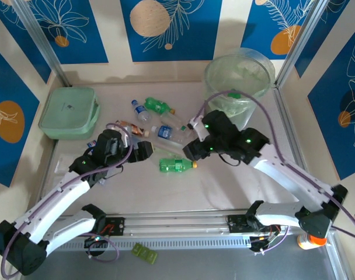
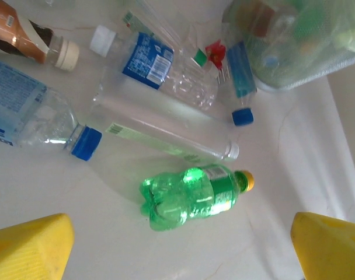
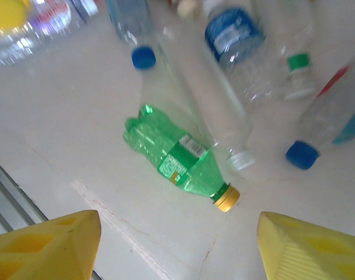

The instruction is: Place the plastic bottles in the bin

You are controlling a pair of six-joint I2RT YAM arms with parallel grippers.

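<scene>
Several plastic bottles lie in a loose cluster mid-table. Nearest the arms is a green bottle [image 1: 176,165] [image 2: 192,195] [image 3: 177,157] with a yellow cap, on its side. Behind it lie a long clear bottle [image 2: 166,131] [image 3: 206,99], blue-labelled bottles [image 2: 148,58] [image 3: 233,35] and a brown-labelled one [image 2: 25,38]. The bin [image 1: 239,81] [image 2: 294,41] stands at the back right, with bottles inside its bag. My left gripper [image 1: 143,150] [image 2: 183,251] hovers open just left of the green bottle. My right gripper [image 1: 192,150] [image 3: 177,245] hovers open just right of it. Neither holds anything.
A flat pale-green lidded box [image 1: 69,112] sits at the back left. An orange-capped bottle [image 1: 312,240] stands off the table by the right arm's base. Metal frame posts and patterned walls close in the back and sides. Bare tabletop lies in front of the green bottle.
</scene>
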